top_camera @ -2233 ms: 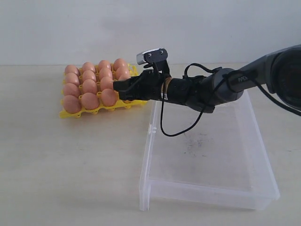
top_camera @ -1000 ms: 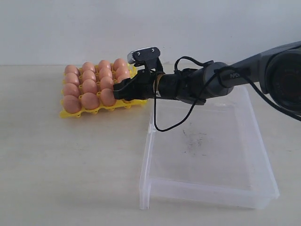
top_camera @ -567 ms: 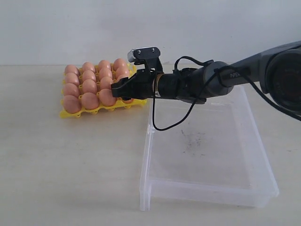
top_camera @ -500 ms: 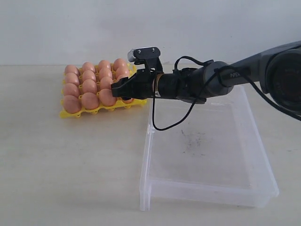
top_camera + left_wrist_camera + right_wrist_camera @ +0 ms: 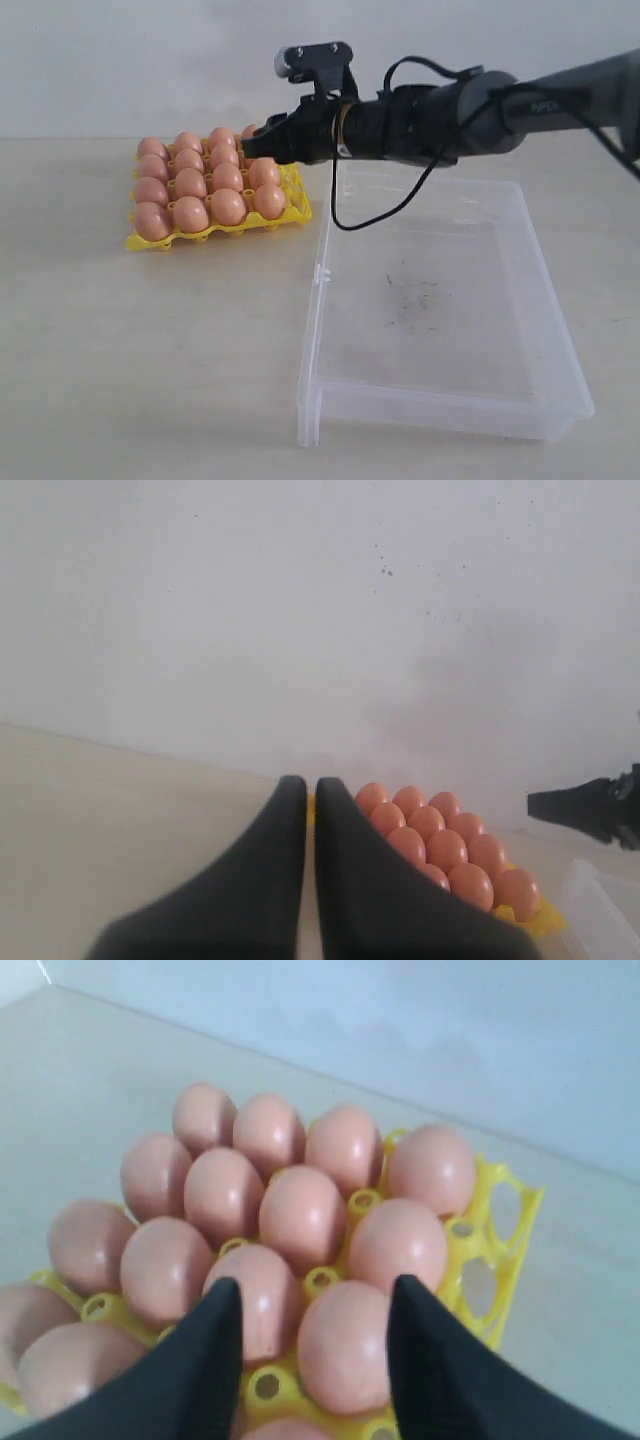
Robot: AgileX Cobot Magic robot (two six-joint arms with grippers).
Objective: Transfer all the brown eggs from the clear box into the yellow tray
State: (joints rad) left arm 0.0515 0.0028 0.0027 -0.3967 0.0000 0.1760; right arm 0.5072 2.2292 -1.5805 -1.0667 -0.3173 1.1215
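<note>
Checking the exterior view first: the yellow tray (image 5: 297,200) sits on the table (image 5: 150,350), and every cup I can see holds one of the brown eggs (image 5: 228,206). One far cup is covered by the arm, so I cannot confirm it from there. The right wrist view shows eggs packed close together across the tray, with yellow peaks between them.

The clear box (image 5: 450,330) lies just beside the tray, apart from it. No egg is in it, and only dark scuffs (image 5: 410,295) mark its floor.

The right gripper (image 5: 250,148) hangs above the tray's far corner on the box side, clear of the eggs. Its fingers (image 5: 215,1360) stand well apart and hold nothing; I can see eggs through the gap below.

The left gripper (image 5: 309,782) is outside the exterior view. In its own wrist view, the two fingers are pressed nearly together with only a thin slit between them, and they hold nothing. The tray and its eggs show beyond the fingertips, well apart from them.
</note>
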